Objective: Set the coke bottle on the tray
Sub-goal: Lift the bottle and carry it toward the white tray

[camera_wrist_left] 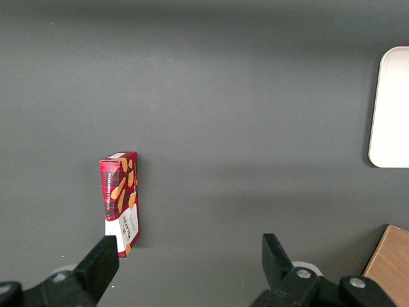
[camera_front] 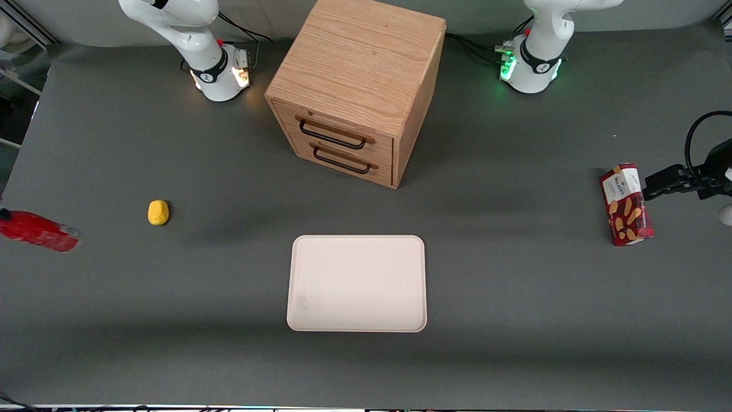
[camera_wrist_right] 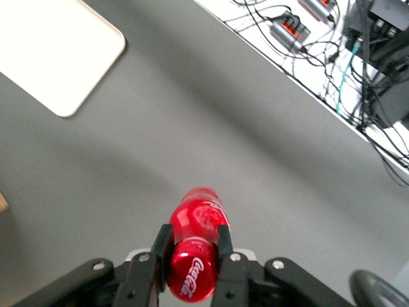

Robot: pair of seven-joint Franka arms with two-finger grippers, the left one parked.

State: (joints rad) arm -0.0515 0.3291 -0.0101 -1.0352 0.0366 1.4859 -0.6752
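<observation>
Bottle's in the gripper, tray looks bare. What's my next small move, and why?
Probably carry it toward the tray. The gripper is shut on the coke bottle at the working arm's end of the table, well apart from the tray, which holds nothing.

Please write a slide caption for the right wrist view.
Gripper shut on the coke bottle, held above the grey table, tray empty.

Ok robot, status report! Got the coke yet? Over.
Gripper shut on the coke, up off the table at the working arm's end. Tray bare, waiting in front of the cabinet. Nothing in the way.
</observation>
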